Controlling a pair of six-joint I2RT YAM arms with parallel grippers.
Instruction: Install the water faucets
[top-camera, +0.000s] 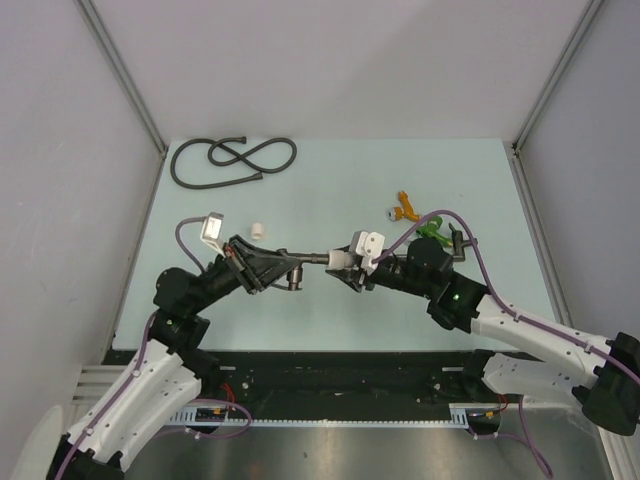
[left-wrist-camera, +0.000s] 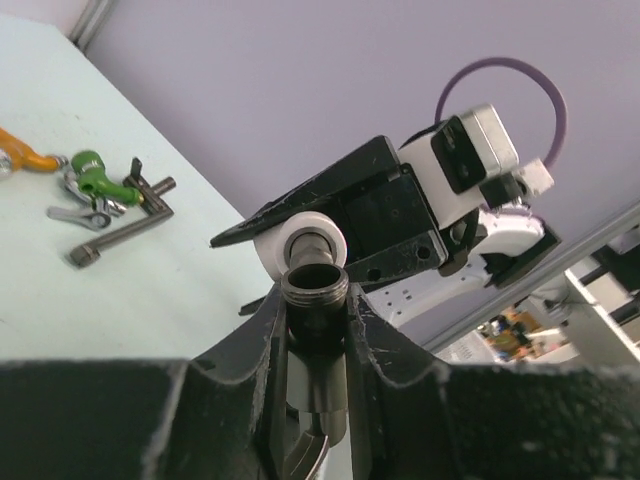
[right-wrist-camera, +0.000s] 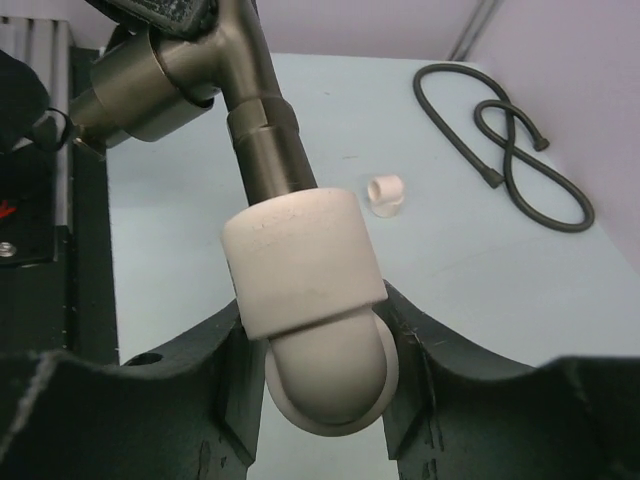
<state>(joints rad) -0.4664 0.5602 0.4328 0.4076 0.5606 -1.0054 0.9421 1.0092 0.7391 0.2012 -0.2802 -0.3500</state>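
Observation:
My left gripper (top-camera: 287, 272) is shut on a dark metal faucet (left-wrist-camera: 315, 300), clamped by its body between the jaws (left-wrist-camera: 315, 330). The faucet's thin pipe (top-camera: 315, 259) runs right into a white elbow fitting (right-wrist-camera: 305, 290). My right gripper (top-camera: 343, 266) is shut on that fitting, with the rounded bend between its jaws (right-wrist-camera: 318, 370). The pipe (right-wrist-camera: 268, 140) enters the fitting's socket straight. Both arms hold the joined parts above the table's middle. A second dark tap with a lever (left-wrist-camera: 120, 230) lies on the table at the far right.
A loose white fitting (top-camera: 258, 230) lies just behind my left gripper and also shows in the right wrist view (right-wrist-camera: 385, 193). A coiled black hose (top-camera: 232, 160) lies at the back left. An orange piece (top-camera: 405, 208) and a green piece (top-camera: 432, 228) lie at the back right.

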